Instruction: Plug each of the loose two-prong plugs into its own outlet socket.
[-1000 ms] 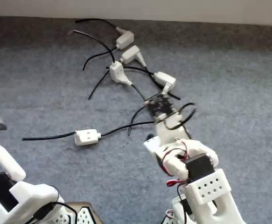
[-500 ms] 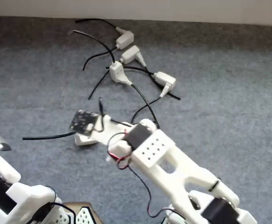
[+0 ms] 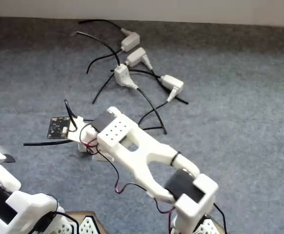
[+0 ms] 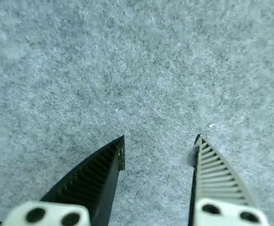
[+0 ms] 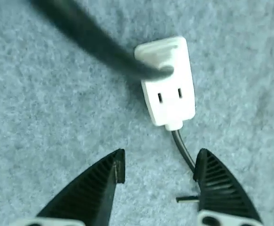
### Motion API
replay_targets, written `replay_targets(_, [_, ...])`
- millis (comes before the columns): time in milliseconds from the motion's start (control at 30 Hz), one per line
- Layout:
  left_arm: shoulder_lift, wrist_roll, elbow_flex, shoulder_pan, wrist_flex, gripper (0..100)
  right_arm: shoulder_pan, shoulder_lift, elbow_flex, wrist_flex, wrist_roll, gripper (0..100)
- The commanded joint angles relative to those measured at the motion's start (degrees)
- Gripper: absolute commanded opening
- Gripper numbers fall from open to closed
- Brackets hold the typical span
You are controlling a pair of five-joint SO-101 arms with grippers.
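Presently, listed left to right, each item placed against the outlet socket [image 5: 167, 84]:

1. Left arm [image 3: 15, 207]: white, well to the left of the socket and on its near side. Left pincer [image 4: 158, 148]: released, fingers spread above the grey surface [image 4: 127, 56].
2. Black cord [image 3: 44, 143]: flat on the surface, running out leftward from the socket.
3. Circuit board [image 3: 59, 127]: small and dark, carried at the right arm's wrist, just left of the socket.
4. Outlet socket: white block lying flat, two slots facing up. A thin lead [image 5: 183, 148] leaves the end nearest the pincer. A blurred dark cable [image 5: 90, 42] crosses in front of its other end.
5. Right pincer [image 5: 160, 162]: released, fingers spread. The socket lies just beyond the fingertips, in line with the gap and apart from both fingers.
6. Right arm [image 3: 142, 156]: white, stretched in diagonally from the socket's near right.
7. First cord end [image 3: 122, 76], second cord end [image 3: 130, 41], third cord end [image 3: 136, 57], fourth cord end [image 3: 172, 84]: white, on black cords, clustered well beyond the socket and to its right. Cannot tell which are plugs.
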Motion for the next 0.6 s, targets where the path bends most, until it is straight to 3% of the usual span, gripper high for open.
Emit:
replay_targets(0, [-0.13,-0.26,0.66,-0.57,-2.11,24,-0.31,5.67,-8.31,-3.12,1.14,23.9])
replay_targets(567, [-0.22,-0.26,2.95,-1.27,-4.40,24,-0.92,29.93,-31.43,-2.95,1.14,23.5])
